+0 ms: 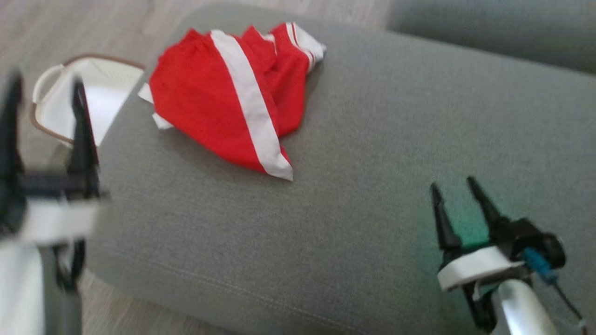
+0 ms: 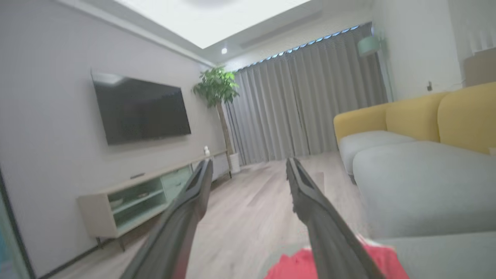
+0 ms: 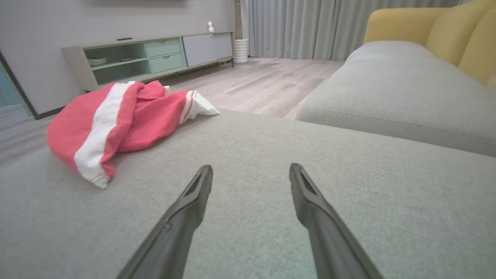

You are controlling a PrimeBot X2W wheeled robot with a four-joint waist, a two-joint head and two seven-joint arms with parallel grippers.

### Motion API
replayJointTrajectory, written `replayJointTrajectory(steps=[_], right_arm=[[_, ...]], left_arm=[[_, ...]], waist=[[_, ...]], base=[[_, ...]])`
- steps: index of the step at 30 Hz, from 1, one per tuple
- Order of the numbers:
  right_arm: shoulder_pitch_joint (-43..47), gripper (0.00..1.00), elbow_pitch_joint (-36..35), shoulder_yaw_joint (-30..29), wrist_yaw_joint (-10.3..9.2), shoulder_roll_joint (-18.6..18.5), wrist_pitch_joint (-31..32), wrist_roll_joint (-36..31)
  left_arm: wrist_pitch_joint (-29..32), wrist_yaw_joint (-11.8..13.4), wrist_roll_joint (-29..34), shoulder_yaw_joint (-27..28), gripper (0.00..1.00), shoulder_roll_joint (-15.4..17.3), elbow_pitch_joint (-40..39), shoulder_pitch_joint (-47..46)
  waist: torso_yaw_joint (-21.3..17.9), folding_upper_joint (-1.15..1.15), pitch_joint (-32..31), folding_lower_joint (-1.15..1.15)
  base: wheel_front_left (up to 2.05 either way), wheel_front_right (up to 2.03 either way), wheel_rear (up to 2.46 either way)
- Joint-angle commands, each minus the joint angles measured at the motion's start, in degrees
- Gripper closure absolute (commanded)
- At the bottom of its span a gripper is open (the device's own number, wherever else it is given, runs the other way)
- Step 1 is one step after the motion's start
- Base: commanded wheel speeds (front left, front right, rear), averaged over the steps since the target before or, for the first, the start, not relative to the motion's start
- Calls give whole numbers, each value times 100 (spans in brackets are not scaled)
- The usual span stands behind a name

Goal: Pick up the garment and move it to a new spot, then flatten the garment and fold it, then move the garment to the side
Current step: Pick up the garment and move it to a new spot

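Head view, you're nearer: where's the garment (image 1: 223, 97)?
— Crumpled in a heap on the grey cushion (image 1: 372, 139), near its far left corner. It's red with a broad white stripe, and white trim shows at 1 end.
And is either claw on it?
— No, both are apart from it. The right gripper (image 1: 452, 184) hangs over bare cushion at the lower right, well away from the garment, with its 2 fingers spread and nothing between them.
And the left one?
— The left gripper (image 1: 46, 81) is blurred at the left edge, beyond the cushion's side. Its fingers stand wide apart too, and it holds nothing. A white basket (image 1: 102, 58) with a brown rim sits on the floor behind it.
What do the wrist views add?
— The right wrist view looks low across the cushion, with the garment to the left, ahead of the open fingers. In the left wrist view the fingers point out into the room, with a strip of red cloth at the bottom edge under them and a yellow sofa (image 2: 414, 116) to the right.
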Motion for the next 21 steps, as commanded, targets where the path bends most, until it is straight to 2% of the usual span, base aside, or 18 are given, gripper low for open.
replayJointTrajectory(steps=[1, 4, 8, 9, 16, 21], right_arm=[[-308, 0, -237, -36, -4, -37, -63, -36], [-481, 0, -318, -168, -4, -37, -63, -156], [-690, 0, -477, -253, -4, -59, -63, -331], [-690, 0, -477, -253, -4, -59, -63, -331], [-936, 0, -845, -349, -4, -320, -63, -412], [-1002, 0, -1140, -551, -4, -313, -63, -220]], left_arm=[[-47, -135, -17, 180, 0, 304, 17, -913], [-47, -345, -60, -56, 0, 518, 832, -1853], [174, -488, -245, -438, 0, 682, 2586, -3086], [174, -488, -245, -438, 0, 682, 2586, -3086], [816, -540, -817, -777, 0, 647, 5169, -4846], [1244, -544, -1355, -1217, 0, 622, 6405, -5549]], waist=[[-210, 0, 617, 0], [-317, 0, 883, 0], [-463, 0, 1237, 0], [-463, 0, 1237, 0], [-667, 0, 1797, 0], [-803, 0, 2085, 0]], base=[[0, 0, 0], [0, 0, 0], [0, 0, 0], [0, 0, 0], [0, 0, 0], [0, 0, 0]])
